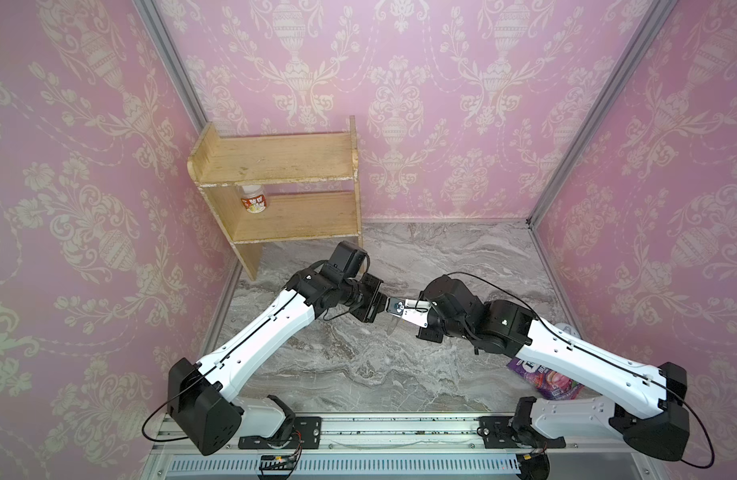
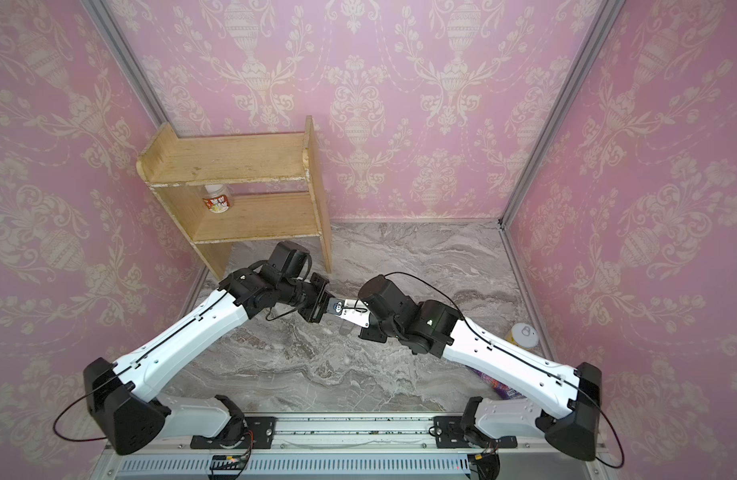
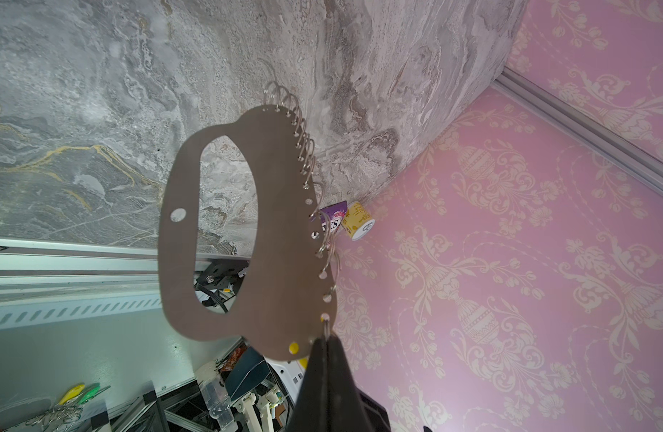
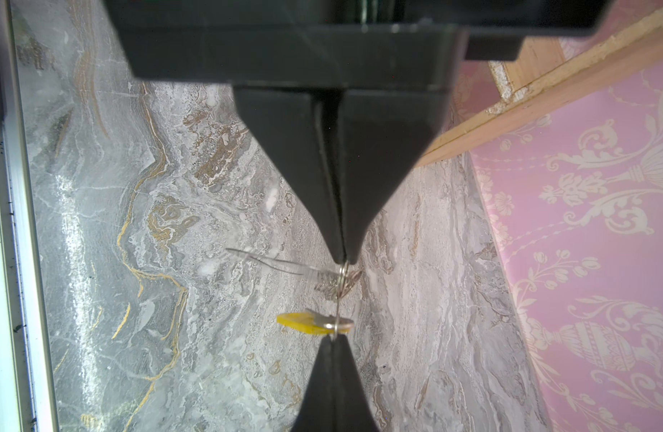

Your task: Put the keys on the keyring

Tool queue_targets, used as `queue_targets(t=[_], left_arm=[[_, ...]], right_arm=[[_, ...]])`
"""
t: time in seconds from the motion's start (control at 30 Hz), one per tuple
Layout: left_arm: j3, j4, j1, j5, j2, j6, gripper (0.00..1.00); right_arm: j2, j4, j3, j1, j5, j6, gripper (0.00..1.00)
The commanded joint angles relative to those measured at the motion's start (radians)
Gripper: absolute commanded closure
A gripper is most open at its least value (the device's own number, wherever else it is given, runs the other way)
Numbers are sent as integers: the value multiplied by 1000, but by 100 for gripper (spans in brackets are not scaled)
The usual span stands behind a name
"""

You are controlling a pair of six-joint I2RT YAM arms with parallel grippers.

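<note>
Both arms meet tip to tip above mid desk [image 1: 400, 374], nothing resting on it there. L fingers [image 3: 337, 366] closed on a thin silver ring [image 3: 326, 329] at the end hole of the keyring [image 3: 281, 224]. The grey plate hangs from that ring, w/ its row of rings along one edge. R fingers [image 4: 324, 374] closed too, pinching the same ring's opposite side. The keys [image 4: 303, 322] sit on that ring right at the R tips, yellow tag seen edge-on, on the far side of the plate from the L wrist cam. Can't tell if the R fingers also bite the tag. Wooden shelf [image 1: 275, 162] at back L, small bottle [image 1: 254, 199] on its lower board.
</note>
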Motion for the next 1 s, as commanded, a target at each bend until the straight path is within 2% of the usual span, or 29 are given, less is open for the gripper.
queue_targets(t=[0.0, 0.97], left_arm=[[23, 18, -11, 29, 5, 15, 100], [28, -6, -12, 25, 0, 43, 100]], right_arm=[[13, 8, -7, 8, 4, -8, 100], [-7, 22, -7, 8, 48, -17, 100]])
